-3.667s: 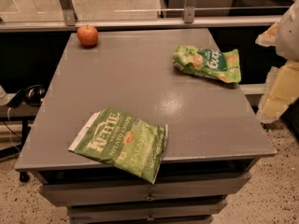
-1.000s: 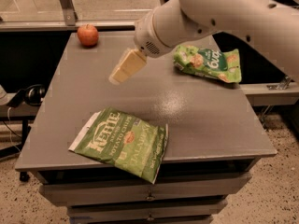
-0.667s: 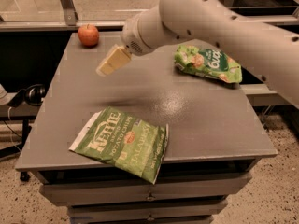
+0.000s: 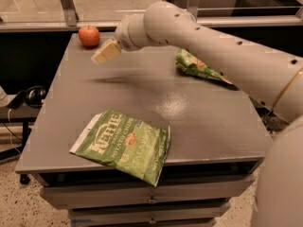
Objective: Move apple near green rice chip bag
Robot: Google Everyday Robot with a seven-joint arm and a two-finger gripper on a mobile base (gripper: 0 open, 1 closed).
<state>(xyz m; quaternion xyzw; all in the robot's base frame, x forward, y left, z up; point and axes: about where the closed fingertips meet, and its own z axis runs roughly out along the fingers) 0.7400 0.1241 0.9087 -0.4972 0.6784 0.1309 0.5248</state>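
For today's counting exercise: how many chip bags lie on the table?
2. A Kettle bag lies at the table's front edge; a second bag at the back right, partly behind the arm. The gripper hovers beside the apple, back left.

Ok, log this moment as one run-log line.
end effector: beside apple, not holding it | apple: back-left corner | green rice chip bag: back right, apart from apple | task: not done

I see my gripper (image 4: 105, 52) hanging over the back left part of the gray table (image 4: 208, 122), just beside the red apple (image 4: 89, 35). My big white arm (image 4: 213, 41) reaches across above the green rice chip bag (image 4: 196, 66). A green Kettle chip bag (image 4: 124, 144) lies flat near the front edge.
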